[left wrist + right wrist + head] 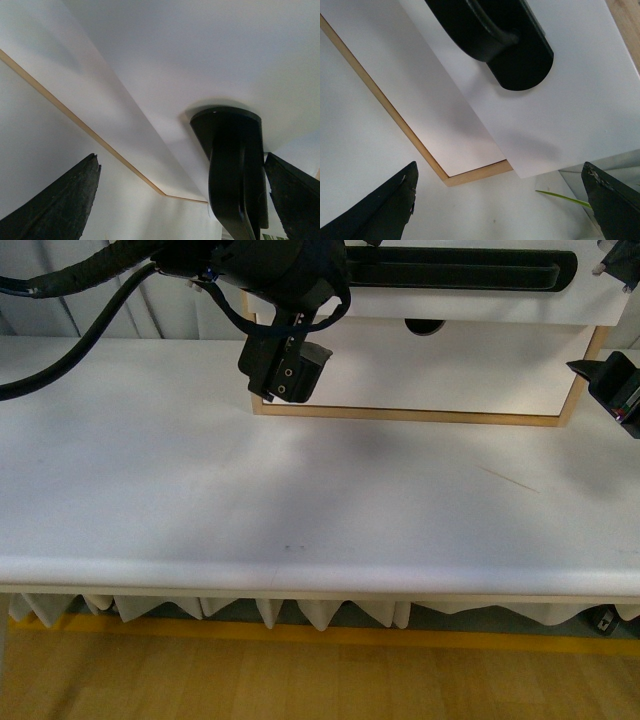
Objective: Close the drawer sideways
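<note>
The drawer runs off the top edge of the front view, so its upper part goes unseen. The left gripper covers the drawer's left end and one tip of the handle — right of the drawer, the right gripper is cut off.

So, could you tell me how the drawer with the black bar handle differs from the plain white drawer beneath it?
The handled drawer carries a long black bar handle; the plain drawer shows no such bar. The handled drawer juts forward, overhanging and shading the plain drawer, which sits flush inside the cabinet frame. Both have flat white fronts in the same light-wood cabinet.
</note>
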### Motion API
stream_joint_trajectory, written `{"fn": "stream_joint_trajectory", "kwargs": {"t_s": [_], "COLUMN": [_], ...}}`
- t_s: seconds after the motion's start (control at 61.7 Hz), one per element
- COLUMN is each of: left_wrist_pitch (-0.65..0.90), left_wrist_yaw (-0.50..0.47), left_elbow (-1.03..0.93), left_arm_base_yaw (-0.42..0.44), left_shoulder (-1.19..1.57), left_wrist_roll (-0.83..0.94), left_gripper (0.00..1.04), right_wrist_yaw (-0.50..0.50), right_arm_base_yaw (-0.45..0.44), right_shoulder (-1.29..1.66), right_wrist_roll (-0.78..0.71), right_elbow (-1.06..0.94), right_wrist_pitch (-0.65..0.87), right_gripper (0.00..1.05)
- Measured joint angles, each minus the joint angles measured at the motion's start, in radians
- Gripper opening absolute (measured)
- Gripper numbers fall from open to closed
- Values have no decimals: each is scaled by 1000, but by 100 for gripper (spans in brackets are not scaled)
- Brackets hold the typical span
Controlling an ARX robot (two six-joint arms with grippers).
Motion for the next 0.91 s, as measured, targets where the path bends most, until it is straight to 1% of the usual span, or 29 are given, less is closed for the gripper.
{"fn": "stream_joint_trajectory", "kwargs": {"t_s": [0.405,0.908], "left_wrist_pitch": [-31,-64], "left_wrist_yaw": [2,2], "left_elbow": [79,128], "left_arm_base_yaw": [9,12], "left_shoulder": [49,75], "left_wrist_roll": [1,2], "left_gripper": [99,99], "right_wrist_yaw": [2,8], "right_arm_base_yaw": [-10,-14], "right_shoulder": [74,128], "right_wrist_roll": [2,8], "right_elbow": [68,148], "right_wrist_pitch": [7,-14], "right_gripper": [96,96]}}
